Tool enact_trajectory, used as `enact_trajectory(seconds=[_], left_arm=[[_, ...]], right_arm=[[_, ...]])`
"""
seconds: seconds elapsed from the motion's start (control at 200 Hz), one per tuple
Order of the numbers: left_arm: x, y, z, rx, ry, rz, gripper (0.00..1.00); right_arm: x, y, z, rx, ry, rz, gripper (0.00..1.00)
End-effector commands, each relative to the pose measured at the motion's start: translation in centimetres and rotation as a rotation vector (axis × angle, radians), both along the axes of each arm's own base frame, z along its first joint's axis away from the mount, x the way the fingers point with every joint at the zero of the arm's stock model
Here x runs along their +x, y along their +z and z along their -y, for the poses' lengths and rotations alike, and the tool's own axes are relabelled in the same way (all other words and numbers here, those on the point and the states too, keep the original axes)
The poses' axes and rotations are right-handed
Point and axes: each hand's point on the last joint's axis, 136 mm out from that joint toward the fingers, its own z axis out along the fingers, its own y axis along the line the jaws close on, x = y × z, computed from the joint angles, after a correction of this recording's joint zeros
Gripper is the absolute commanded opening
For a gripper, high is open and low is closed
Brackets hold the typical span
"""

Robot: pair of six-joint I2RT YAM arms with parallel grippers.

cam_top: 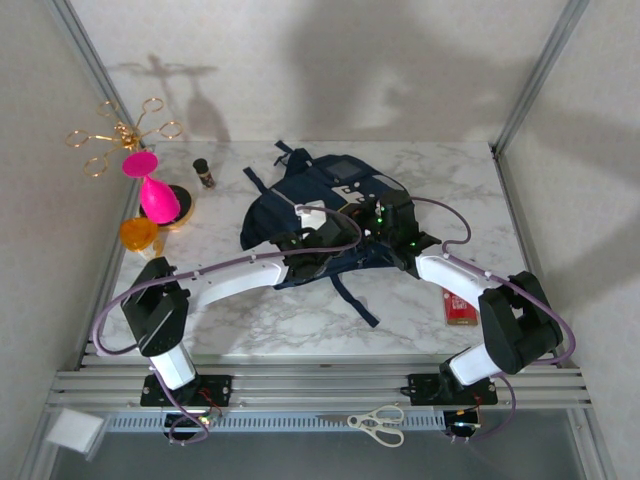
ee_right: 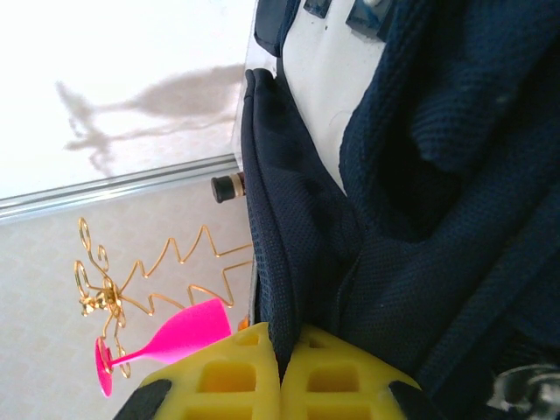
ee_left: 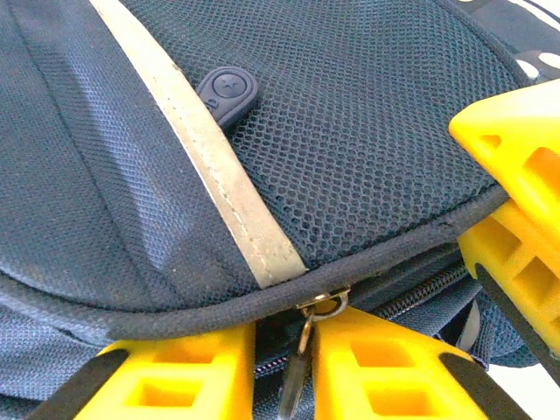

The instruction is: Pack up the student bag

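Observation:
The student bag (cam_top: 300, 205), navy blue with a pale stripe (ee_left: 223, 188), lies in the middle of the marble table. My left gripper (ee_left: 284, 337) is at the bag's near edge, where a metal zipper pull (ee_left: 302, 359) hangs between its yellow fingers. The pull rests against the right-hand finger, and a narrow gap shows on the other side. My right gripper (ee_right: 282, 337) is shut on a fold of the bag's navy fabric (ee_right: 302, 262). Its yellow finger (ee_left: 516, 219) shows close by in the left wrist view. In the top view both grippers meet over the bag, the left (cam_top: 335, 232) and the right (cam_top: 385, 222).
A pink goblet (cam_top: 152, 190), a gold wire stand (cam_top: 120, 133), a small dark bottle (cam_top: 204, 173) and an orange item (cam_top: 140, 233) stand at the left. A red card (cam_top: 461, 308) lies near the right arm. Scissors (cam_top: 378, 424) rest on the front rail.

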Motion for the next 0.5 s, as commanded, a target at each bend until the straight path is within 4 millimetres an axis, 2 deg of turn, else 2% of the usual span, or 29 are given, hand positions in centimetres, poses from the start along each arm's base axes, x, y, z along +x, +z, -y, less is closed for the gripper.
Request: enact_trajectory(seconds=[0.0,0.095,0.25,0.431,0.496], left_arm=[[1.7,1.1,-0.1,-0.026,0.054,0.069,0.18],[1.5,1.6,0.0,-0.042,0.031,0.078,0.11],[0.5,2.0,-0.7,-0.054,-0.035,0.069,0.0],[-1.4,2.2,-1.6,0.014,-0.186,0.056,0.0],[-2.1,1.9,-2.6,0.063,-0.225,0.053,0.0]], right_arm=[[-0.4,5.6,-1.7,0.105,0.075,0.144,0.0],[-0.3,5.3,-1.5,0.086,0.079,0.145,0.0],[0.6,4.8,0.0,0.047,0.079,0.158,0.0],[1.7,5.0,1.0,0.008,0.139,0.186,0.0],[2.4,5.2,1.7,-0.019,0.153,0.194,0.0]])
